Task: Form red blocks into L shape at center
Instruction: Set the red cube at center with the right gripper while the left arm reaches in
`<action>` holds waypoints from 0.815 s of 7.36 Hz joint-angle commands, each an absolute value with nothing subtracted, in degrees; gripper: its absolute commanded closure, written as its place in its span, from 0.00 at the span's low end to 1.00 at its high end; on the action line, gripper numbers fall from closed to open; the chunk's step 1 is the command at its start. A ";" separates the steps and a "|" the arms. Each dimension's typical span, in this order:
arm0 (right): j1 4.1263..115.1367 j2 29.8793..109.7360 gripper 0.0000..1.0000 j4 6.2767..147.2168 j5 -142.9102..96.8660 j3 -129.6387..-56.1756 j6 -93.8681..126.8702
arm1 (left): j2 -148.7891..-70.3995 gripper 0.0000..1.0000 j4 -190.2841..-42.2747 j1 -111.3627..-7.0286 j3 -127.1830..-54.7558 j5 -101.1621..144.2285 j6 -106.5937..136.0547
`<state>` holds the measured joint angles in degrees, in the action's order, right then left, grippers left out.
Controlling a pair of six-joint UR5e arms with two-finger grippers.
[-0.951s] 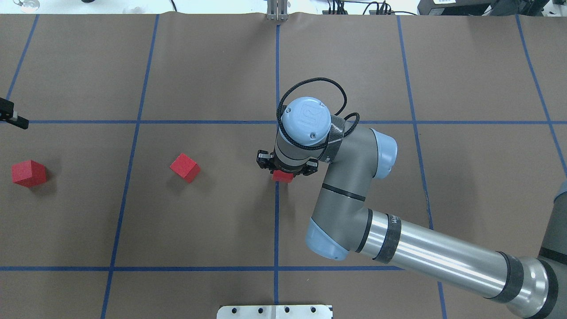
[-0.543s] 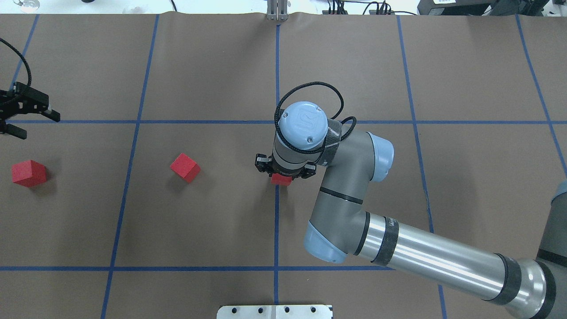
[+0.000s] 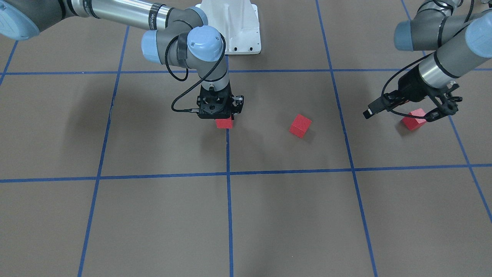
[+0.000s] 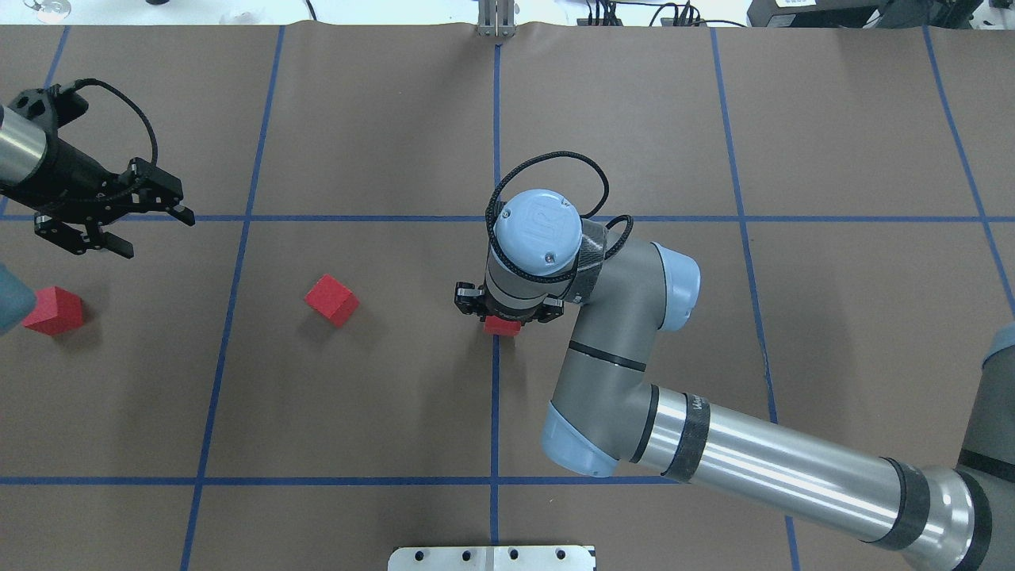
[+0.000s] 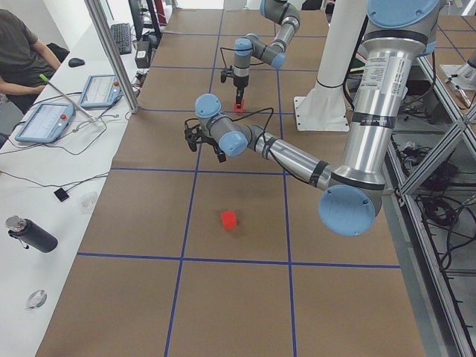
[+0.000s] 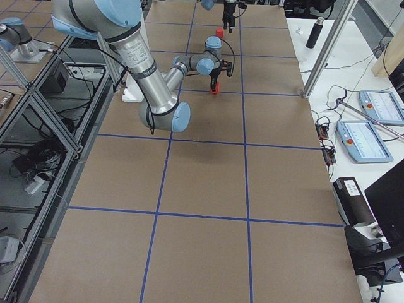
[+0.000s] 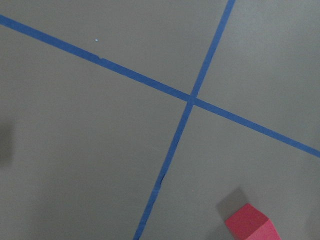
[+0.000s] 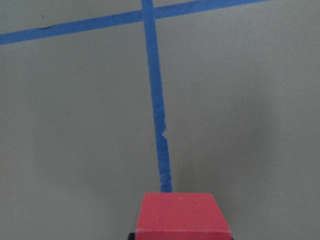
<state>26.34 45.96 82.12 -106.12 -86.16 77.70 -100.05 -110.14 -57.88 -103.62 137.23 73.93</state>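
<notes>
My right gripper (image 4: 504, 316) is shut on a red block (image 4: 503, 326) and holds it over the middle vertical blue tape line at the center (image 4: 496, 373). That block also shows in the front view (image 3: 224, 123) and at the bottom of the right wrist view (image 8: 182, 216). I cannot tell whether it touches the table. A second red block (image 4: 331, 300) lies tilted in the left middle square. A third red block (image 4: 52, 311) lies near the left edge. My left gripper (image 4: 156, 235) is open and empty, above the table just beyond the third block (image 3: 414, 120).
The white robot base plate (image 4: 492, 557) sits at the near edge. A metal bracket (image 4: 496, 20) stands at the far edge on the middle line. Tablets and a bottle lie on the side bench (image 5: 44, 123), and a person sits there.
My left arm has come in from the left edge, and its open gripper now hangs beyond the third block. My right gripper with its block has shifted slightly toward the near edge.
</notes>
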 commanded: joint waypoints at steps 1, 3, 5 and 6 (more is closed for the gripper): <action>25.58 45.88 0.10 82.09 -104.07 -85.69 75.95 | -101.07 0.00 -110.04 -56.87 -103.27 136.49 75.06; 25.58 45.36 0.01 82.00 -104.06 -85.69 75.76 | -102.55 0.00 -110.13 -55.99 -102.31 136.49 76.71; 27.32 45.78 0.00 82.09 -105.37 -88.05 75.23 | -106.42 0.00 -110.04 -52.76 -100.81 132.66 85.39; 30.12 49.18 0.00 82.09 -109.12 -91.63 75.15 | -107.13 0.00 -110.04 -50.04 -100.81 129.67 93.26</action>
